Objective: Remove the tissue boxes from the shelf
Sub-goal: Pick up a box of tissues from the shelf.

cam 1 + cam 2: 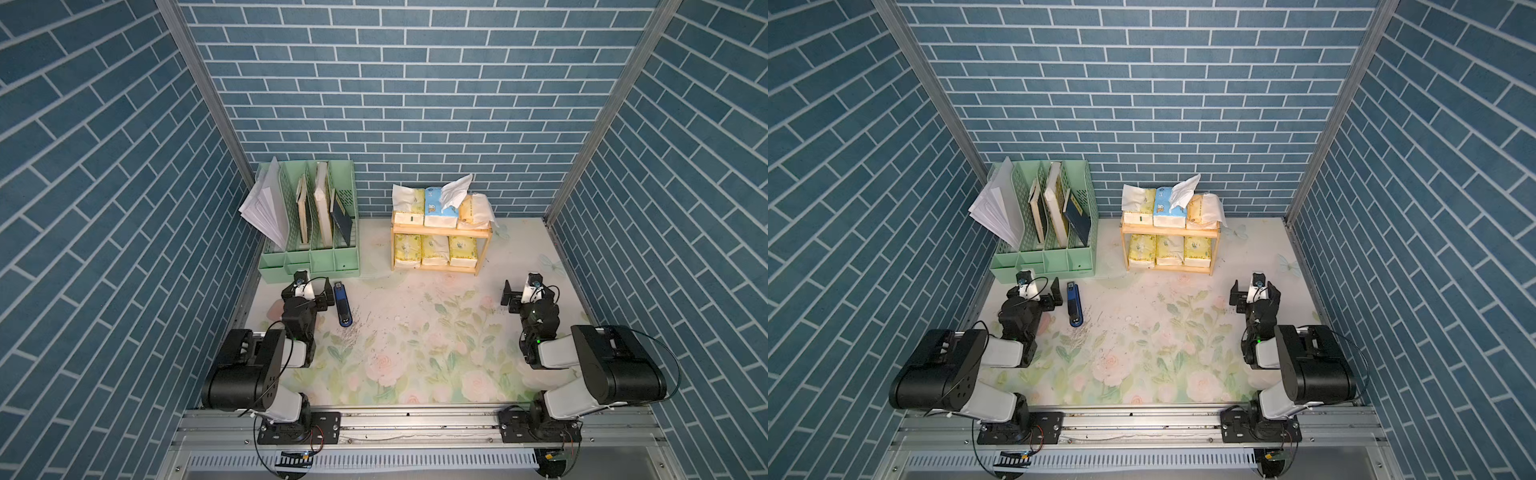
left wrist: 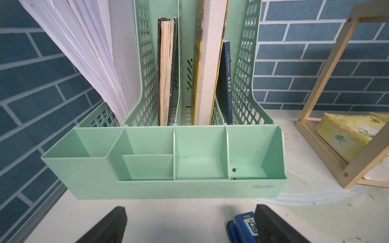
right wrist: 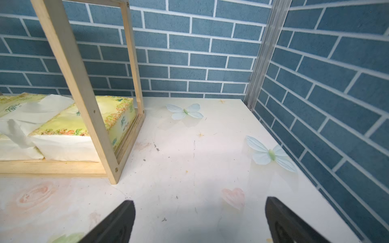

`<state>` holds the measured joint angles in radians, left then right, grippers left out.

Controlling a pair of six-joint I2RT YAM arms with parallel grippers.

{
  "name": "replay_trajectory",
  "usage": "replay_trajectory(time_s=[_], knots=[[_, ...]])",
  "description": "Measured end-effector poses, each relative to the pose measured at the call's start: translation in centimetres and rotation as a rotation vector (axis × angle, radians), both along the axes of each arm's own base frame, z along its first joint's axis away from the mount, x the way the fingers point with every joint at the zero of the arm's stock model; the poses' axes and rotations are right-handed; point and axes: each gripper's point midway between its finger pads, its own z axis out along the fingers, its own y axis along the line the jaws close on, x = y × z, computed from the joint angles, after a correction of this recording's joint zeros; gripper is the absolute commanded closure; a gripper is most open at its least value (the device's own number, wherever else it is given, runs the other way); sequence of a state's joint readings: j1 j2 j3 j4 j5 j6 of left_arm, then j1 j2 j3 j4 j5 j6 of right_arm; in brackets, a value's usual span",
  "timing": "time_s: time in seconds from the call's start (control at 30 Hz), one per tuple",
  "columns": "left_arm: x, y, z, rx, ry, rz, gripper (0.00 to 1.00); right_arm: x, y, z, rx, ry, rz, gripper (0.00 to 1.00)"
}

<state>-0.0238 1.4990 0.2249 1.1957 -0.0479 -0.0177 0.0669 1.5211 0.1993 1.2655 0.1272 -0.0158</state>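
The light wooden shelf (image 1: pixel 440 231) stands at the back against the wall, seen in both top views. Its upper board carries a yellow-green tissue box (image 1: pixel 409 208), a blue-and-white one (image 1: pixel 436 205) with white tissue sticking up, and an orange-yellow one (image 1: pixel 471 214). Three yellow-green boxes (image 1: pixel 435 250) fill the lower board; the right wrist view shows the end one (image 3: pixel 84 124). My left gripper (image 1: pixel 307 287) is open near the table's left side, far from the shelf. My right gripper (image 1: pixel 528 289) is open over bare table, in front and to the right of the shelf.
A mint green file organizer (image 1: pixel 309 262) with papers and books stands directly ahead of the left gripper. A blue stapler (image 1: pixel 341 305) lies beside the left gripper's right finger (image 2: pixel 271 223). Brick-patterned walls close the back and both sides.
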Motion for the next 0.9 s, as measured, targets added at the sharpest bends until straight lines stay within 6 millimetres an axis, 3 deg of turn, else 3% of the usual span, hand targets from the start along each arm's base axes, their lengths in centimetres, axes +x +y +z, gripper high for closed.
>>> replay_trajectory(time_s=[0.57,0.67,0.73,0.8,0.9], knots=[[0.0,0.0,0.0,0.000,0.004,0.000,0.00,0.0,0.0,0.0,0.000,0.003,0.000,0.00],[1.8,-0.2,0.3,0.007,0.065,-0.010,0.00,-0.1,0.0,0.8,0.000,0.003,0.000,0.00],[4.6,-0.8,3.4,0.013,0.069,-0.041,0.00,-0.2,0.0,2.9,0.003,-0.038,0.000,0.00],[6.9,-1.5,8.2,0.015,0.018,-0.077,0.00,-0.5,0.0,5.7,0.006,-0.095,0.000,0.00],[7.6,-2.5,14.8,0.003,-0.076,-0.113,0.00,-1.1,0.1,9.9,0.014,-0.171,0.007,0.00]])
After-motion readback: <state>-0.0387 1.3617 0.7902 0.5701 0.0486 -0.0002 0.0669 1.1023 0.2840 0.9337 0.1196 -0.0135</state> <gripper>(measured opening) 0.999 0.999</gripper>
